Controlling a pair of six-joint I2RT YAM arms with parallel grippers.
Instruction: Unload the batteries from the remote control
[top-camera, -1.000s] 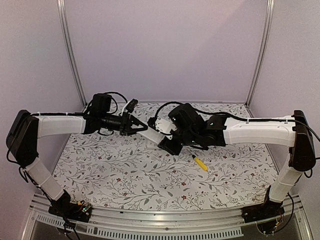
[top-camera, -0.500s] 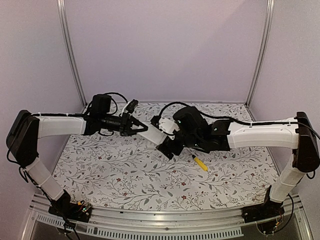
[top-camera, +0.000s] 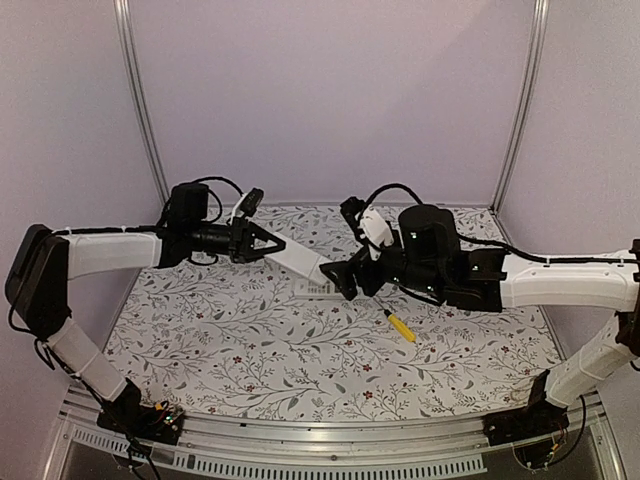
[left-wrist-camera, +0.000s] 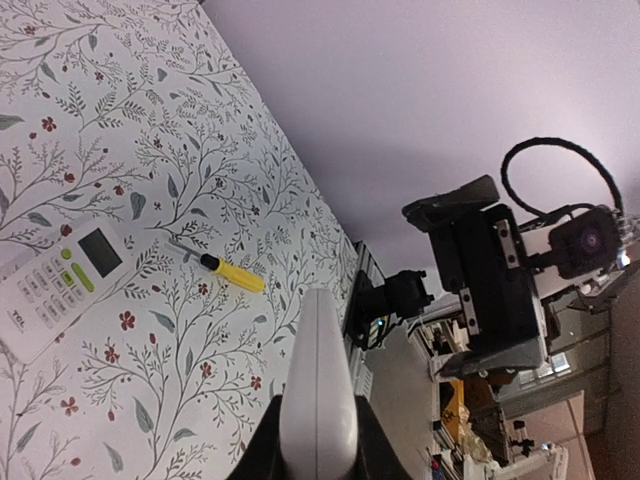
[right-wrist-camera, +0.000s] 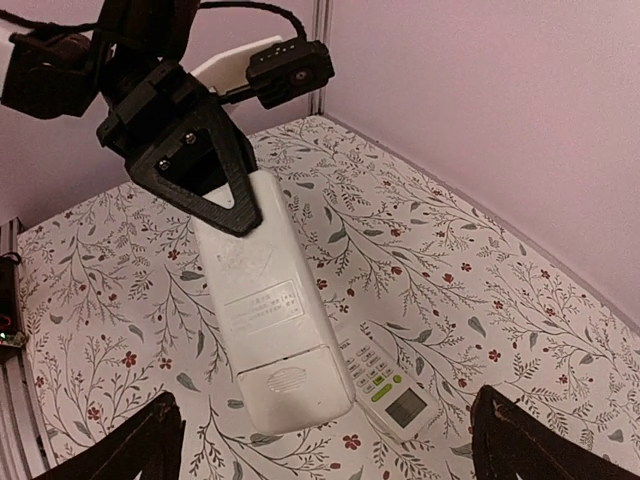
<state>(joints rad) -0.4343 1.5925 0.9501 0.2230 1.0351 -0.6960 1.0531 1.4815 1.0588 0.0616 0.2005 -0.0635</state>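
While your left gripper (top-camera: 268, 246) is clamping narrowly on one end of the white remote (top-camera: 302, 264), you are holding that remote in the air above the table (top-camera: 250, 350), its free end sloping down toward the right arm. Your right gripper (top-camera: 345, 281) is hovering just beside that free end with its fingers (right-wrist-camera: 140, 445) standing wide apart and gripping nothing; in the right wrist view they are framing the remote's lower end without touching it.

You are showing the remote's plain back to the right wrist camera, label uppermost, and the battery cover (right-wrist-camera: 292, 385) at the free end is looking closed, though the seam is too faint for you to be sure. With that back shut to view, the batteries are not showing in any picture, so you cannot tell from these views whether they are sitting inside.

A second remote (left-wrist-camera: 60, 285), buttons and display facing up, is lying flat on the table beneath the held one. The yellow-handled screwdriver (top-camera: 400, 326) is lying on the table near it, under the right arm.
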